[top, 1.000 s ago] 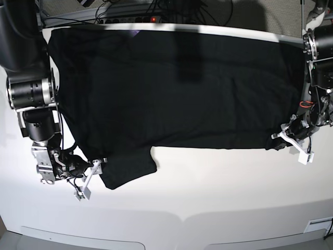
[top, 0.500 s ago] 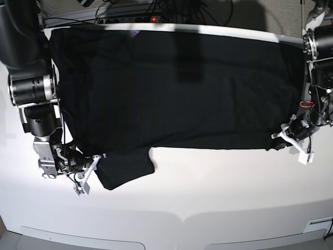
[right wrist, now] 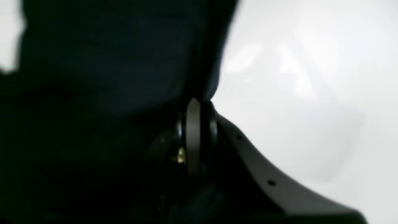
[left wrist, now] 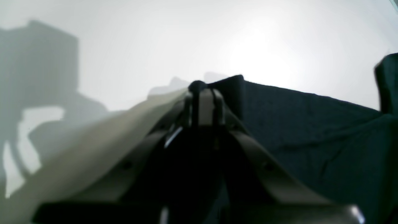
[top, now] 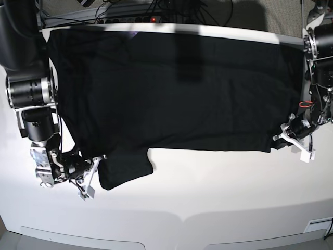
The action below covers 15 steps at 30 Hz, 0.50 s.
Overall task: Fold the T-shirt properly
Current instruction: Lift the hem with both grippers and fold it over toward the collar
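The black T-shirt (top: 177,88) lies spread flat across the white table (top: 208,187), plain side up, with one sleeve (top: 125,169) sticking out toward the front. My right gripper (top: 100,159) is at the sleeve's left edge. In the right wrist view it (right wrist: 197,105) is shut on the black cloth (right wrist: 108,62). My left gripper (top: 278,139) is at the shirt's front right corner. In the left wrist view it (left wrist: 202,90) is shut, with the cloth corner (left wrist: 230,88) pinched at its tips. The print is hidden.
A power strip and cables (top: 151,18) run behind the table's far edge. The arm bases stand at the table's left side (top: 31,94) and right side (top: 320,57). Bare white table lies in front of the shirt.
My right gripper has just closed on the sleeve, and its arm has shifted a little. My left gripper has barely moved.
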### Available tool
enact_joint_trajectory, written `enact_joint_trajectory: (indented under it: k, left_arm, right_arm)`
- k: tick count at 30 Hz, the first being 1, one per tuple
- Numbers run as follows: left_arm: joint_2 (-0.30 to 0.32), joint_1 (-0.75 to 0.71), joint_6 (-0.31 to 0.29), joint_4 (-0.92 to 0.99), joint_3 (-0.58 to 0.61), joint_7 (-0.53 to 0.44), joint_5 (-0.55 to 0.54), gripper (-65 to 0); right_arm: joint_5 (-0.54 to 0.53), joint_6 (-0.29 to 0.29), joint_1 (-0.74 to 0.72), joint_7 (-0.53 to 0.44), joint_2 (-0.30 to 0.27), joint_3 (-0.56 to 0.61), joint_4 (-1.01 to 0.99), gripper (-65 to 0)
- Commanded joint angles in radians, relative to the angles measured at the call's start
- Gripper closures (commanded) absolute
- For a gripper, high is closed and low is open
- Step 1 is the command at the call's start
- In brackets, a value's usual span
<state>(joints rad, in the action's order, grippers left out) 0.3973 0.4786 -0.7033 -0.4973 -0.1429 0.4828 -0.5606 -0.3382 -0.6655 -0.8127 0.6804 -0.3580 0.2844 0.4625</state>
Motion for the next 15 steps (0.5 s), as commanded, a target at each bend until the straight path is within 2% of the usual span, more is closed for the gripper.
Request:
enact_joint_trajectory:
  k: [1,5,9,11,15]
  left_arm:
    - [0.023,0.008,0.005,-0.008,-0.001,0.019,-0.002,0.0]
    - [0.059,-0.029,0.005,-0.017,-0.001,0.013,-0.082,0.0]
    - [0.091,-0.080,0.005,-0.098,-0.001,0.011,-0.132,0.0]
    - [0.094,-0.113,0.005,-0.175,-0.001,0.022,-0.151,0.0]
    - [0.097,-0.203,0.005,-0.344,-0.001,0.025,-0.182,0.0]
  right_arm:
    - [-0.033,-0.013,-0.025,-0.001,-0.017,-0.003,0.033,0.0]
    - [-0.143,-0.016,0.058,0.013,-0.068,-0.003,0.141,0.0]
    - [-0.241,-0.014,0.183,0.037,-0.122,-0.003,0.353,0.0]
    - [-0.264,0.020,0.250,0.065,-0.140,-0.003,0.491,0.0]
    - [-0.290,0.128,0.384,0.092,-0.188,-0.006,0.762,0.0]
